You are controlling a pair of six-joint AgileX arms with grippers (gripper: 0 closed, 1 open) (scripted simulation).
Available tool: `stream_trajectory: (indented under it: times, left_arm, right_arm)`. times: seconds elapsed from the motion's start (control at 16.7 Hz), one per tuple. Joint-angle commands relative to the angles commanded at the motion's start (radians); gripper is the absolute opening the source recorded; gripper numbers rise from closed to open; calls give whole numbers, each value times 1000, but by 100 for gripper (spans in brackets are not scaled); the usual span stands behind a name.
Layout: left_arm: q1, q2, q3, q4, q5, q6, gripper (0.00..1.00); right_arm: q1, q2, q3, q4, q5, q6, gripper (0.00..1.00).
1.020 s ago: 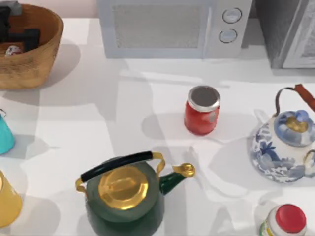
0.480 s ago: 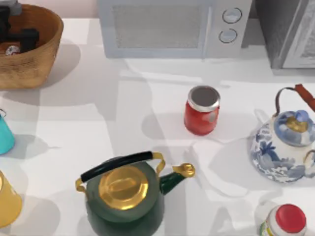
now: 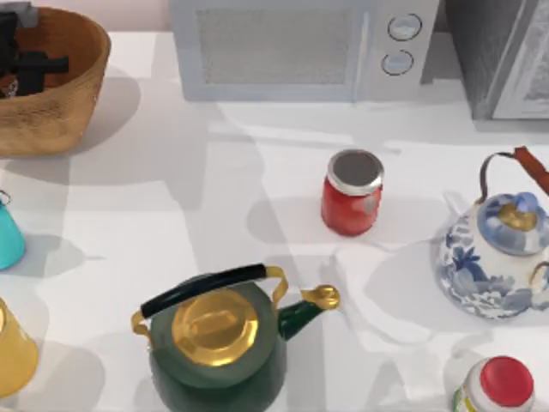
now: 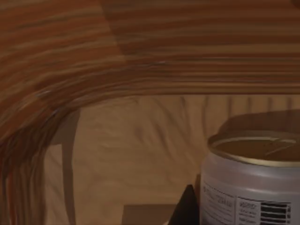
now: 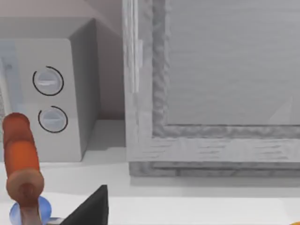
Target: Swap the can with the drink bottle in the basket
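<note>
Basket round woven wicker; left end effector inside.

The basket is rough woven wicker, ribbed inside. The can in it looks smooth, with a paper label. The green kettle is shiny with a gold metal lid. The red jar has a dull silver lid.

The white table carries the basket, microwave, red jar, green kettle, porcelain teapot and bottle.
</note>
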Motion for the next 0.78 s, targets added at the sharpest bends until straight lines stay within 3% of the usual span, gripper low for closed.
stream_trajectory:
  times: [0.12,0.78]
  left_arm:
    - [0,0,0,0,0,0,0]
    - [2,-67,-27,12,-18,-4,0]
  right_arm:
    - [0,0,0,0,0,0,100]
    - [0,0,0,0,0,0,100]
